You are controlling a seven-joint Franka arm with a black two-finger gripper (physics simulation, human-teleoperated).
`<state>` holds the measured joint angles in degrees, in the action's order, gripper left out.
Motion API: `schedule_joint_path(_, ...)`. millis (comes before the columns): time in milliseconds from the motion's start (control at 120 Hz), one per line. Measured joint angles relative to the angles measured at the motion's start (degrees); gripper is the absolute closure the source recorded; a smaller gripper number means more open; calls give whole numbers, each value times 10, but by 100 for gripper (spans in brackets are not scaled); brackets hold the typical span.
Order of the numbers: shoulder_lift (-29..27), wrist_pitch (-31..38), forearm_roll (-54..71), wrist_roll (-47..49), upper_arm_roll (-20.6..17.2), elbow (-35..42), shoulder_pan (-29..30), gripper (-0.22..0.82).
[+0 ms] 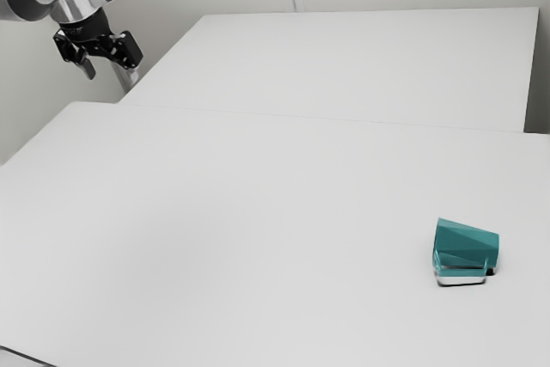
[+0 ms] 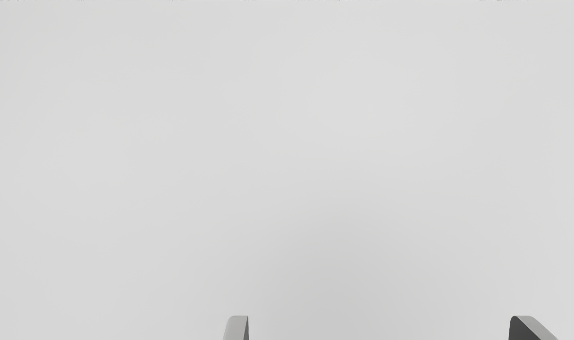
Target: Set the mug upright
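Note:
A teal mug (image 1: 467, 247) lies on its side on the white table, toward the exterior view's lower right. A lighter strip, perhaps its handle, runs along its near side. My gripper (image 1: 110, 75) hangs in the exterior view's upper left, far from the mug and above the table's far-left corner. In the wrist view my gripper (image 2: 379, 326) has its two fingertips wide apart, with plain white surface between and beyond them.
The white table (image 1: 223, 212) spreads across the exterior view. Behind it another white surface (image 1: 344, 66) extends toward pale walls. A dark edge line crosses the exterior view's lower-left corner.

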<state>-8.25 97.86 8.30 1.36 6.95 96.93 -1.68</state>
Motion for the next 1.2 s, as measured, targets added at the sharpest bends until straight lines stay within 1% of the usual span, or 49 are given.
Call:
schedule_joint_path(100, 0, 6, -2, -2, 0, 2, 0, 0)
schedule_joint_path(233, 3, 13, -2, -3, -12, 4, -1, 0)
schedule_joint_path(325, 25, 17, -14, -5, -14, 5, 0, 0)
schedule_joint_path(533, 75, 22, -181, -7, -17, 7, -5, 0)
schedule_joint_path(642, 103, 24, -270, -8, -20, 26, -11, 0)
schedule_joint_path(700, 122, 31, -314, -8, -28, 29, -11, 0)
schedule_joint_path(742, 136, 41, -342, -9, -40, 31, -13, 0)
schedule_joint_path(800, 154, 59, -379, -9, -58, 33, -28, 0)
schedule_joint_path(858, 173, 83, -416, -9, -65, 37, -53, 0)
schedule_joint_path(1042, 217, 153, -514, -9, -70, 62, -105, 0)
schedule_joint_path(1200, 261, 219, -608, -10, -70, 68, -173, 0)
